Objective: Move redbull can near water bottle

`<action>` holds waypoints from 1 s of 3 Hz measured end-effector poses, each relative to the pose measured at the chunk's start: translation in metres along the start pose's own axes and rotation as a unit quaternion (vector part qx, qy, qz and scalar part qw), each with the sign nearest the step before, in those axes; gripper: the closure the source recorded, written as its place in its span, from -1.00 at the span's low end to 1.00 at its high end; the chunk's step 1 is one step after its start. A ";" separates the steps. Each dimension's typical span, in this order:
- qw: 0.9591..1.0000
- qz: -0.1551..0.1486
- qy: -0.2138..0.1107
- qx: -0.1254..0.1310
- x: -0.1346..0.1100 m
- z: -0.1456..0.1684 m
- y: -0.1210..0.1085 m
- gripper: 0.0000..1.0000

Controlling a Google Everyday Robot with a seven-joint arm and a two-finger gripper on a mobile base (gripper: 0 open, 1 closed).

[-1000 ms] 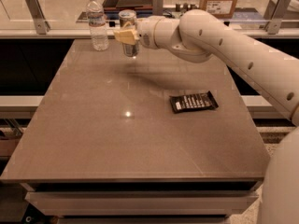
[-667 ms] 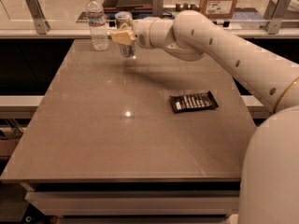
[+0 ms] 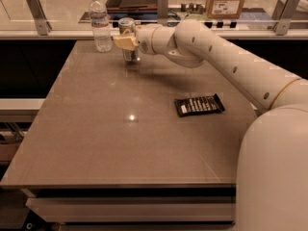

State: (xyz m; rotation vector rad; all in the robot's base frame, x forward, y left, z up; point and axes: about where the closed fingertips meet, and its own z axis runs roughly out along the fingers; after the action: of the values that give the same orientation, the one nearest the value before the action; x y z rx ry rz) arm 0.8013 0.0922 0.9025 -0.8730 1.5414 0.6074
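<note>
One tool (image 3: 127, 42) clamped on redbull can (image 3: 127, 25), water bottle (image 3: 100, 25) just beside, wrapper (image 3: 199, 105) well apart

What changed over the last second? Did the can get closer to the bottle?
The end effector, shut on the redbull can, carried it slightly left toward the water bottle. The can now stands just right of the bottle, not touching it. Nothing was released. The bottle and the black snack wrapper on the table stayed put.
</note>
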 end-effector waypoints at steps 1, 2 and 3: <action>1.000 -0.007 -0.011 -0.009 0.006 0.010 -0.004 1.00; 1.000 -0.011 -0.005 -0.028 0.013 0.025 -0.011 1.00; 1.000 -0.011 -0.001 -0.029 0.015 0.029 -0.015 1.00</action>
State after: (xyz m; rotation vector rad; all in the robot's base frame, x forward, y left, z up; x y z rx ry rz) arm 0.8306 0.1038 0.8842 -0.9308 1.5171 0.6398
